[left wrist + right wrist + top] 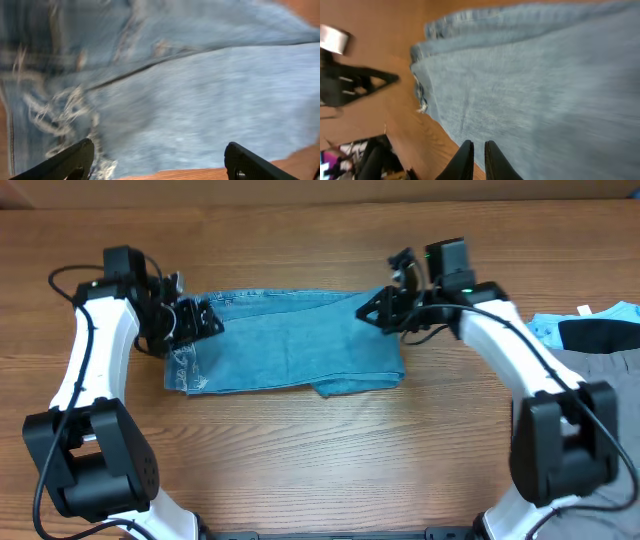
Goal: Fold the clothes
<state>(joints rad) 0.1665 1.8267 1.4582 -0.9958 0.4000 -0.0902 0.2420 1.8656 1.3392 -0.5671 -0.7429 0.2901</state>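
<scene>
Overhead: jeans (290, 345) lie mid-table (320, 460), doubled into a flat oblong btwn the two arms, frayed hems at the left end. L pincer (205, 320) sits over that left end. R pincer (372, 310) is at the top right corner. Other garments (600, 340) (pale blue, black, grey) are piled at the table's right edge, apart from the jeans.

Left wrist: L pincer (157, 157) is spread wide w/ nothing in it, fingers (75, 160) above denim just by the frayed hems (60, 107). Pic is blurry.

Right wrist: R pincer (479, 157) is all but closed, only a thin slit, no cloth seen in it. Plain denim is below, near the fabric's edge.

Handling, imo: denim is soft but heavyish, thick once layered, not slippery, nothing to break. It'll prob. sag and drag, and layers may slide apart. Best to pinch all layers at both end corners w/ a deep bite, on hem or seam rather than mid-panel.
</scene>
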